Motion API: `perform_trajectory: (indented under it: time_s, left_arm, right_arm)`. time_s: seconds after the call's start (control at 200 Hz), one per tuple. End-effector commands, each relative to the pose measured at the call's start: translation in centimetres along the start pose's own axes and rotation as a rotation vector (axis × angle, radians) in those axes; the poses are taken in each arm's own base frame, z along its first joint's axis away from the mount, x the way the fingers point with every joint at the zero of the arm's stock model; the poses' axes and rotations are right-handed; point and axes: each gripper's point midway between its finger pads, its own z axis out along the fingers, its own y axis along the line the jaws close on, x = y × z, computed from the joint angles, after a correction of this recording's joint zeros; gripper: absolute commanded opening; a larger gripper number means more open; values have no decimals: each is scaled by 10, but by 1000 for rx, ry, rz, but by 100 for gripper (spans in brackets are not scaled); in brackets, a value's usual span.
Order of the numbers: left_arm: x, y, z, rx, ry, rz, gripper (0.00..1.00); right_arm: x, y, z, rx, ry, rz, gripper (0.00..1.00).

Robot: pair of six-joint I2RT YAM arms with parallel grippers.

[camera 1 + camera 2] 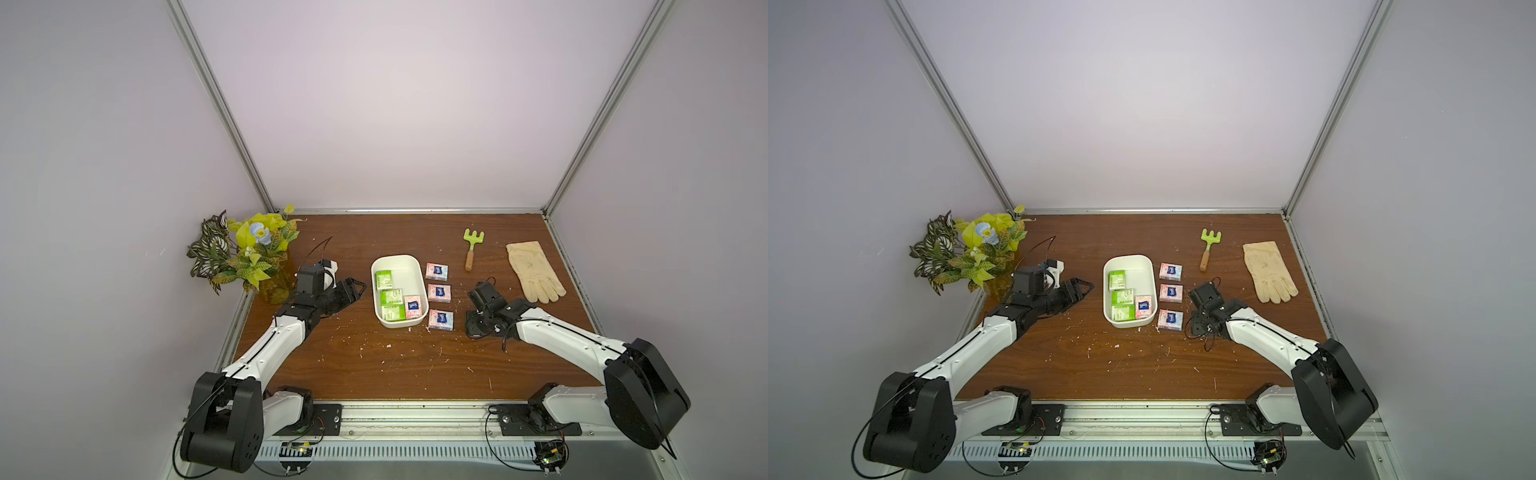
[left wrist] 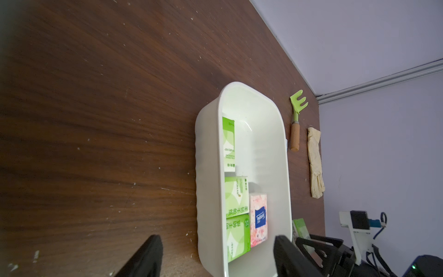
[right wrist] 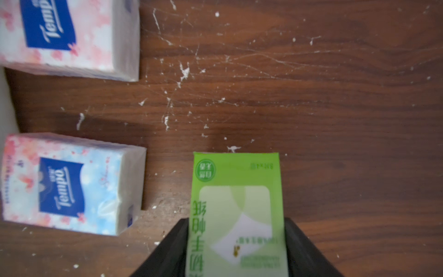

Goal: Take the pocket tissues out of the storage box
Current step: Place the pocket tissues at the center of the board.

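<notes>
The white storage box [image 1: 392,257] [image 1: 1127,257] [image 2: 208,167] holds three green pocket tissues [image 1: 391,297] [image 2: 236,196] and one pink packet [image 1: 412,306] [image 2: 258,218]. Three pink packets [image 1: 439,292] [image 1: 1170,292] [image 3: 67,184] lie in a row on the table right of the box. My right gripper [image 1: 476,328] [image 1: 1198,328] [image 3: 236,239] points down beside that row. Its jaws press both sides of a green packet [image 3: 237,211] [image 2: 300,227] low over the wood. My left gripper [image 1: 357,286] [image 1: 1086,286] [image 2: 218,239] stands open and empty just left of the box.
A potted plant [image 1: 249,253] stands at the back left behind my left arm. A green hand rake [image 1: 471,245] and a cream glove [image 1: 534,270] lie at the back right. White crumbs dot the brown table [image 1: 374,357].
</notes>
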Motion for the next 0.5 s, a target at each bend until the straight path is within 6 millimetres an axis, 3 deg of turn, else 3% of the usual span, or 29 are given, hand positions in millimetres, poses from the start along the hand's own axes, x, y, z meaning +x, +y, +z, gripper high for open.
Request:
perform_trajectory:
  time_s: [0.0,0.255,0.495]
  left_arm:
    - [-13,-5,-4,-5,-28,23,70]
    - [-13,-5,-4,-7,-25,25,70]
    - [-12,-4,-3,-12,-22,26,70]
  right_arm:
    - [-11,6,2,-21,-27,-7,64]
    - [-12,8,8,-20,-2,-3,64]
    - [-38,7,-25,-4,-66,-16,77]
